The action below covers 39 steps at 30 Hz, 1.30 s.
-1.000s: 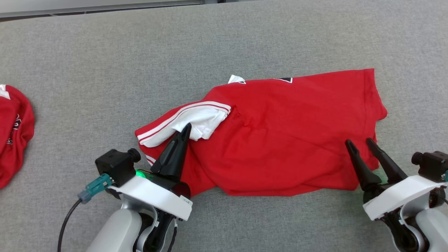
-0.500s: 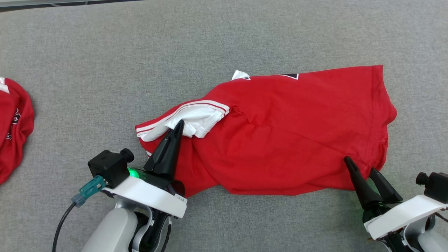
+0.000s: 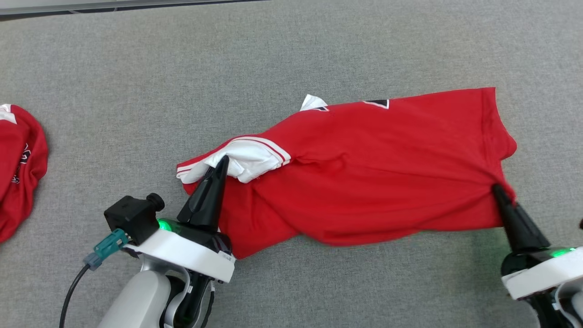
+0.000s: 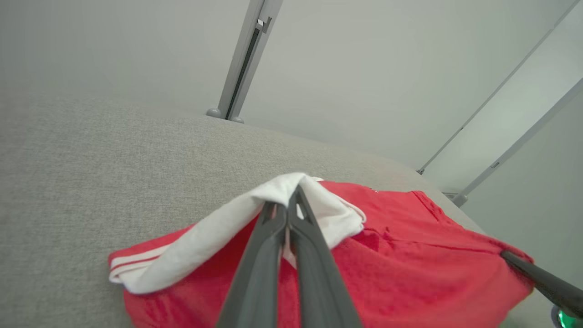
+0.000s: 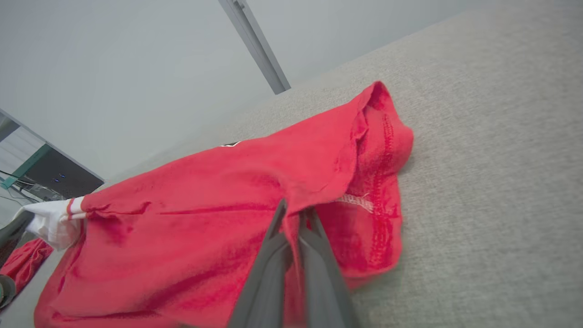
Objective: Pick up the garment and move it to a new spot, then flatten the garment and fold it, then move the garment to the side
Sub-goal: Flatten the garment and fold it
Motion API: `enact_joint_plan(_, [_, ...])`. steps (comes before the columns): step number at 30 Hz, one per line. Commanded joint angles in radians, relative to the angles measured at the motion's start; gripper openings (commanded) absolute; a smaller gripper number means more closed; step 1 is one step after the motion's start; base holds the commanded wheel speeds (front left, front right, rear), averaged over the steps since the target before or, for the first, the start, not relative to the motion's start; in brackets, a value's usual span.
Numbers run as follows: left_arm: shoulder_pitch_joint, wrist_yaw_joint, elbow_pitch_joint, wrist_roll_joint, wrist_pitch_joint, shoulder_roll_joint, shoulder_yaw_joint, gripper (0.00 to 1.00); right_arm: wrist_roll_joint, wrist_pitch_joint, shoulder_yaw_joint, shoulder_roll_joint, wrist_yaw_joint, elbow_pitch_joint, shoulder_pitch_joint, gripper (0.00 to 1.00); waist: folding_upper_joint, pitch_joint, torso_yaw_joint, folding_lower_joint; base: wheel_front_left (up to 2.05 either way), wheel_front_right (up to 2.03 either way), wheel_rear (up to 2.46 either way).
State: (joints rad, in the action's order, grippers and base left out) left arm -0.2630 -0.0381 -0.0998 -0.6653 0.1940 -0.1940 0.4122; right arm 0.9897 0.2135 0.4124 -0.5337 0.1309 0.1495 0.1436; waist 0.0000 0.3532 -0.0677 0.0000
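The right gripper [image 5: 294, 210] has its fingers [image 5: 266, 273] pinched on the red garment [image 5: 205, 205] beside its stitched hem [image 5: 385, 141]

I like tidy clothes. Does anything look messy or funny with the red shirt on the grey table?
Yes. The red short-sleeved shirt lies wrinkled and skewed, not flat. Its white sleeve is bunched up where the left gripper pinches it, and the right gripper pinches the puckered hem corner.

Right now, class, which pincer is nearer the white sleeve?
Left. The left pincer is shut on the white sleeve; the right pincer grips the red shirt at its opposite end.
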Motion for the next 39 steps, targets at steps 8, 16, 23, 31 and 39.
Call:
enact_joint_plan(8, [-0.031,-0.054,0.053,-0.003,-0.027,0.023,0.091,0.00,-0.039,-0.006,-0.064,-0.036,0.000,0.033,-0.032,0.00,0.0000,0.001,-0.004,0.0000,0.00,0.00,0.00])
enact_joint_plan(16, [-0.034,-0.051,0.032,0.019,-0.020,0.016,0.116,0.00,0.032,-0.059,-0.061,-0.006,0.000,-0.002,-0.058,1.00,0.0000,0.009,-0.008,0.0000,0.00,0.00,0.00])
enact_joint_plan(23, [-0.029,-0.054,0.018,0.016,-0.019,0.013,0.125,0.00,0.069,-0.055,-0.067,-0.016,0.000,-0.031,-0.068,1.00,0.0000,0.006,0.004,0.0000,0.00,0.00,0.00])
enact_joint_plan(31, [-0.021,-0.055,0.005,0.010,-0.009,0.013,0.129,0.00,0.101,-0.069,-0.072,-0.044,0.000,-0.063,-0.096,0.32,0.0000,-0.003,0.015,0.0000,0.00,0.00,0.00])
enact_joint_plan(39, [-0.018,-0.055,-0.009,0.007,0.001,0.017,0.137,0.00,0.040,-0.019,-0.100,-0.081,0.000,-0.071,-0.102,0.00,0.0000,-0.012,0.017,0.0000,0.00,0.00,0.00])
